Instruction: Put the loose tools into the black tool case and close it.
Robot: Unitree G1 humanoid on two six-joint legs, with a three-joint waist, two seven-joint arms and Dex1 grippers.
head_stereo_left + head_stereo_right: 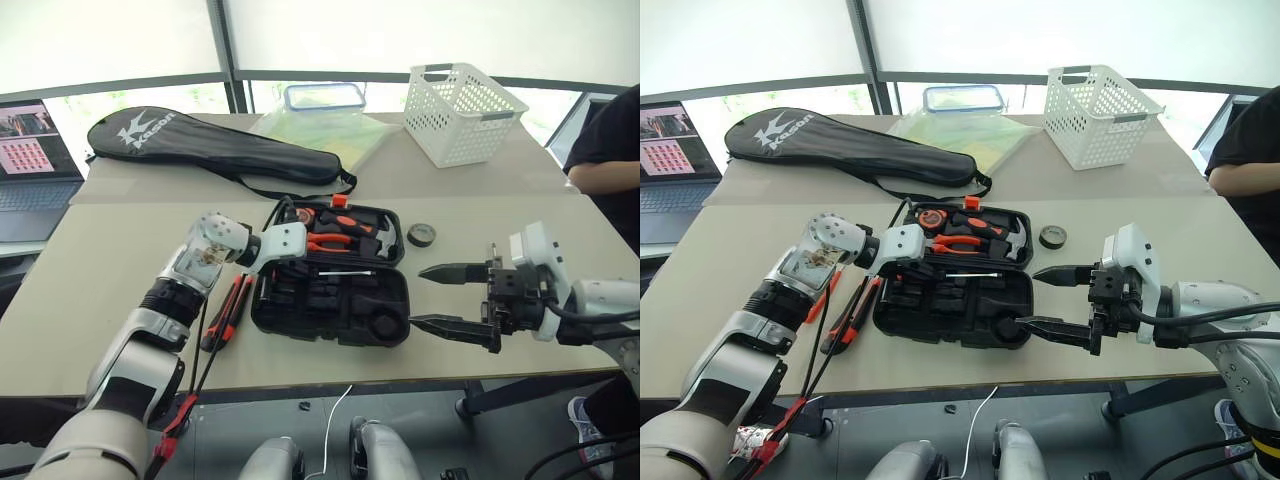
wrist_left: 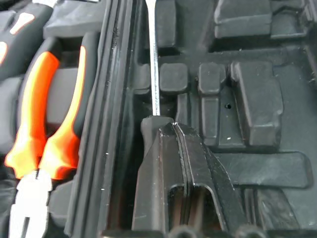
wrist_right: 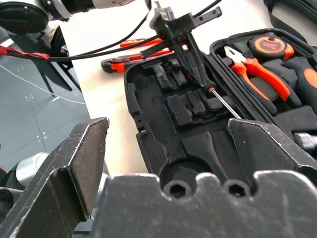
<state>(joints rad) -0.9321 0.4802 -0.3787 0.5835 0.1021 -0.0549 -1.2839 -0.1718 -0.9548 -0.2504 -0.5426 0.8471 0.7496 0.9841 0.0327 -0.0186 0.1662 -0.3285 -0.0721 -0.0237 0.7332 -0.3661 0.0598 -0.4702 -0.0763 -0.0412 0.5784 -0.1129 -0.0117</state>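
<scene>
Left wrist view: jaws shut and empty beside slim screwdriver (image 2: 154,74) in case (image 2: 257,99).

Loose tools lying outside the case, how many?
3: two orange-black tools side by side left of the case, tape roll off its far right corner. The screwdriver beside the left gripper is in the case, not counted. Others may be hidden.

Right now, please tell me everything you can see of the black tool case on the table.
The black tool case is a rounded clamshell of moulded black plastic, lying open and flat on the beige table. The far half holds orange-handled pliers, a hammer and a tape measure; the near half shows mostly unfilled slots. The left gripper, shut and empty beside a screwdriver, reaches over it. The orange latch sits at its far edge.
</scene>
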